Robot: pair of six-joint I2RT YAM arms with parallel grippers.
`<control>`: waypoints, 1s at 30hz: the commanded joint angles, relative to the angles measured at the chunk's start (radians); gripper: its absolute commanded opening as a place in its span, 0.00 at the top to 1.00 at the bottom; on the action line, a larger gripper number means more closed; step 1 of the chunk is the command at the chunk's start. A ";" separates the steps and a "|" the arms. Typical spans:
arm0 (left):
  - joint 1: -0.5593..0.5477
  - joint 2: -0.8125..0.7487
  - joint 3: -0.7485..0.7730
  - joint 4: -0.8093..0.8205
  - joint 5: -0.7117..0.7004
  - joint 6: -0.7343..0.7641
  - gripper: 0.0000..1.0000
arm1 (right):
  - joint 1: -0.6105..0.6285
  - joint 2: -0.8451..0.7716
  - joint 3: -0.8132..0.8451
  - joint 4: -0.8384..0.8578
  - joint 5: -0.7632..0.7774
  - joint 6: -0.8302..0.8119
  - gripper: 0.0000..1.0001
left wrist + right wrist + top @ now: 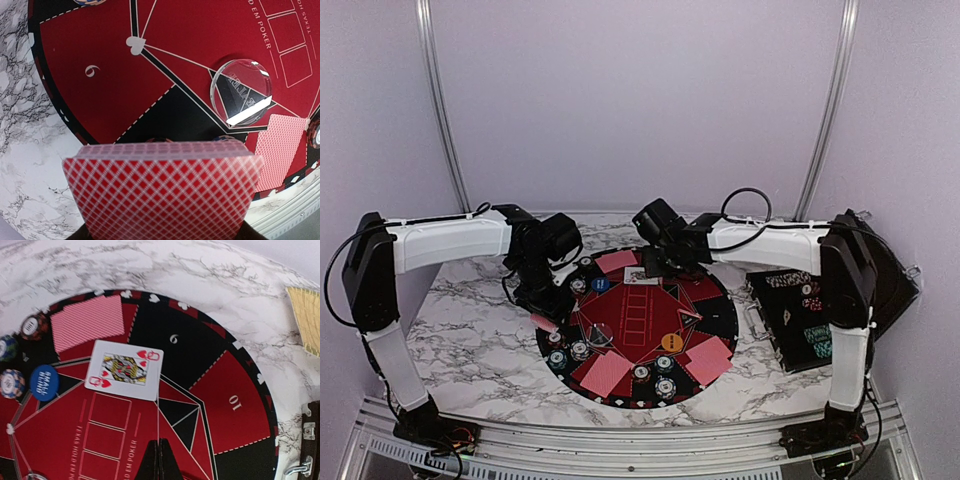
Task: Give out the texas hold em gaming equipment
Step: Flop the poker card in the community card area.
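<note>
Over the left rim of the mat, left fingers pinch the deck, red lattice backs up, edges squared, so I read this as mid-deal. Right fingers are pinching a card edge-on, hovering above the printed card boxes just short of the queen of hearts. It lies face up at the far end beside a face-down card and the blue button. Around the mat sit chip stacks and more face-down cards; the clear button lies near centre. Next move likely needs right fingers to lay their card down by the queen.
</note>
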 commanded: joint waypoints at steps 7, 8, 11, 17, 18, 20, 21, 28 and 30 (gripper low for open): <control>0.010 -0.057 -0.018 0.007 -0.004 0.007 0.67 | 0.048 0.116 0.115 -0.152 0.162 -0.032 1.00; 0.010 -0.057 -0.019 0.007 -0.004 0.007 0.67 | 0.048 0.123 0.119 -0.153 0.155 -0.032 1.00; 0.010 -0.061 -0.021 0.007 -0.005 0.008 0.66 | 0.056 0.143 0.136 -0.152 0.142 -0.034 1.00; 0.011 -0.063 -0.030 0.009 0.000 0.009 0.66 | 0.070 0.172 0.180 -0.130 0.084 -0.041 0.90; 0.011 -0.065 -0.030 0.011 0.000 0.009 0.67 | 0.070 0.175 0.184 -0.121 0.065 -0.043 0.87; 0.013 -0.068 -0.033 0.011 0.000 0.009 0.66 | 0.071 0.177 0.187 -0.090 0.012 -0.047 0.82; 0.013 -0.068 -0.035 0.011 0.000 0.008 0.66 | 0.071 0.176 0.188 -0.072 -0.018 -0.051 0.81; 0.013 -0.071 -0.042 0.013 0.002 0.010 0.66 | 0.060 0.140 0.147 0.073 -0.286 -0.055 0.65; 0.013 -0.073 -0.041 0.013 0.002 0.008 0.66 | 0.028 0.112 0.102 0.102 -0.343 -0.040 0.62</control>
